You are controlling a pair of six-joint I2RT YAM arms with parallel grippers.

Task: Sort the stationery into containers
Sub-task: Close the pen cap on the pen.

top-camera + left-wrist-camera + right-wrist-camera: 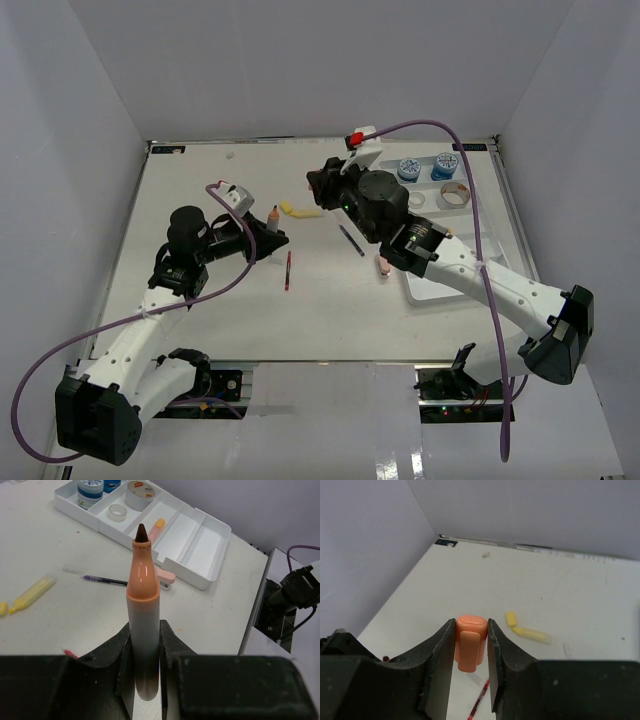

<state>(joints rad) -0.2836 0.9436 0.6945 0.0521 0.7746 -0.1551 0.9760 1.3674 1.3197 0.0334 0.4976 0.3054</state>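
Note:
My left gripper (268, 238) (145, 626) is shut on an uncapped marker (143, 610) with a grey body, orange neck and dark tip; it also shows in the top view (272, 215). My right gripper (318, 186) (471, 623) is shut on an orange marker cap (471, 642), above the table a little right of the left gripper. The white divided tray (432, 288) (210, 565) holds two blue-white tubs (408, 169) (444, 166), two tape rolls (456, 192) (417, 200) and a pink-orange marker (157, 527); my right arm hides part of it.
On the table lie a yellow highlighter (307, 212) (532, 635) with its yellow cap (287, 207) (510, 618) beside it, a red pen (288, 270) (479, 700), a dark purple pen (351, 240) (105, 580) and a pink piece (384, 266) (166, 576) by the tray's near-left edge.

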